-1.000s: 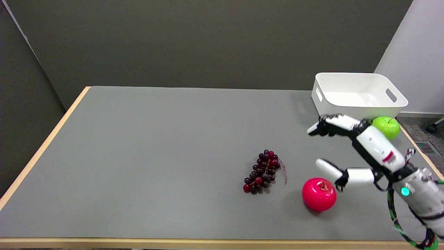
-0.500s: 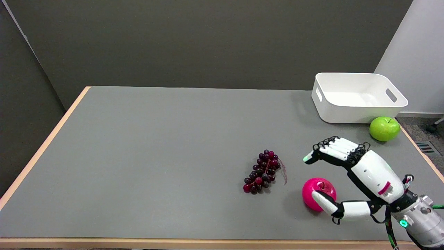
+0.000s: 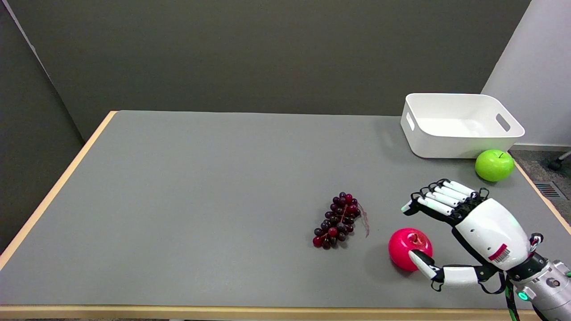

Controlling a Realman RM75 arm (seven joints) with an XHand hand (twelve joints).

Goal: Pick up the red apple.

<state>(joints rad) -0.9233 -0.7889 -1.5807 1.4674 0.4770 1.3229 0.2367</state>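
The red apple (image 3: 408, 248) sits on the grey table (image 3: 200, 200) toward the near right, just right of a bunch of dark red grapes (image 3: 339, 220) and apart from it. It is round, so no long axis shows; its stem dimple faces up and slightly toward the right, with a short brown stem visible in the hollow. The right hand (image 3: 464, 236) reaches in from the lower right, palm turned down and toward the apple, its fingers (image 3: 439, 200) held side by side and stretched out above and behind the fruit, clear of it. The thumb (image 3: 424, 265) extends low along the near side of the apple, its tip overlapping the fruit's lower right edge; whether it actually touches cannot be told. The hand is spread wide, with the apple lying in the gap between thumb and fingers, resting on the table and not lifted. A green apple (image 3: 494, 165) stands near the far right edge, just in front of a white plastic bin (image 3: 446, 142).
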